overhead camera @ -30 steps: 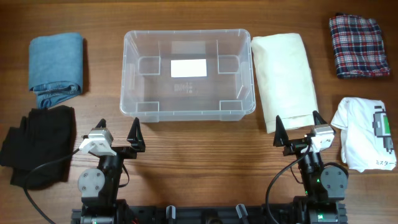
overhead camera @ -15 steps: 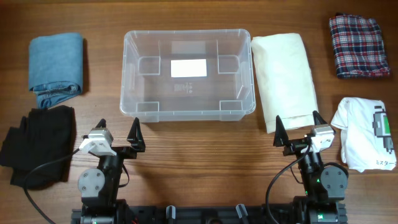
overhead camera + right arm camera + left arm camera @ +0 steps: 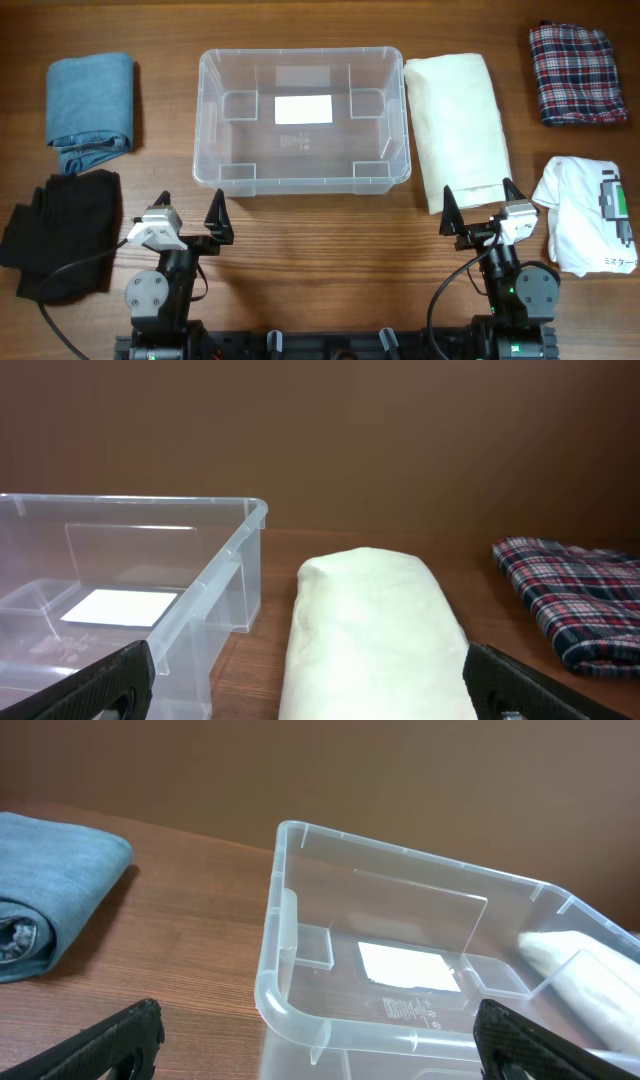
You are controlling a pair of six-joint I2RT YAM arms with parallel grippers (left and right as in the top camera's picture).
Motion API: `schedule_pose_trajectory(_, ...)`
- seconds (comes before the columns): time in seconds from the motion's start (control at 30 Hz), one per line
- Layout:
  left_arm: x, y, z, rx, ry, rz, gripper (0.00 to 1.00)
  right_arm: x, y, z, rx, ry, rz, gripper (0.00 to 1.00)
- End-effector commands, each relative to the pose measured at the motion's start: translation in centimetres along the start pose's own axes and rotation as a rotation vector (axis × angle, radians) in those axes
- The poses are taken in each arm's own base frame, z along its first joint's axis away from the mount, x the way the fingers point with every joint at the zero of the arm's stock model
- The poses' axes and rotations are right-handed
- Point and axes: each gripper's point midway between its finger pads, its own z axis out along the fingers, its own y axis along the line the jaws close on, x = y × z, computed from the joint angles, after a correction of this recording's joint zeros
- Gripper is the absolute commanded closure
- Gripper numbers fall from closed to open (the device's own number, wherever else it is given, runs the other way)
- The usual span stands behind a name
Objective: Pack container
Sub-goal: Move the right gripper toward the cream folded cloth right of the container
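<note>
The clear container [image 3: 205,120] sits mid-counter [image 3: 320,260], beside a folded cream cloth [image 3: 455,120], with the left hand [image 3: 190,205] and right hand [image 3: 479,200] just before it, both spread wide.

Honestly, nothing has changed here. Flipping between the overhead shots, I can't spot a single difference. The left claw [image 3: 190,205] and right claw [image 3: 477,197] haven't budged and their fingers are spread just as wide, and the container [image 3: 300,53] hasn't shifted on the bench [image 3: 320,250] either.
</note>
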Motion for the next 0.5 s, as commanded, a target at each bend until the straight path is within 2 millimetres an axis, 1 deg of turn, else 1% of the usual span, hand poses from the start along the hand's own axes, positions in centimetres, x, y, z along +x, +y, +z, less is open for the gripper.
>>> schedule_pose_trajectory(0.0, 0.1, 0.3, 0.0, -0.013, -0.006, -0.010, 0.00, -0.2, -0.2, 0.0, 0.012, -0.010, 0.012, 0.00)
schedule_pose_trajectory(0.13, 0.1, 0.3, 0.0, -0.013, -0.006, -0.010, 0.00, -0.2, -0.2, 0.0, 0.013, -0.010, 0.012, 0.00)
schedule_pose_trajectory(0.23, 0.1, 0.3, 0.0, -0.013, -0.006, -0.010, 0.00, -0.3, -1.0, -0.1, 0.057, -0.013, 0.009, 0.00)
schedule_pose_trajectory(0.3, 0.1, 0.3, 0.0, -0.013, -0.006, -0.010, 0.00, -0.4, -0.5, 0.0, 0.030, -0.019, 0.016, 0.00)
schedule_pose_trajectory(0.37, 0.1, 0.3, 0.0, -0.013, -0.006, -0.010, 0.00, -1.1, 1.0, -0.1, -0.057, -0.037, 0.033, 0.00)
schedule_pose_trajectory(0.47, 0.1, 0.3, 0.0, -0.013, -0.006, -0.010, 0.00, -3.2, 1.0, -0.3, -0.056, -0.061, 0.026, 0.00)
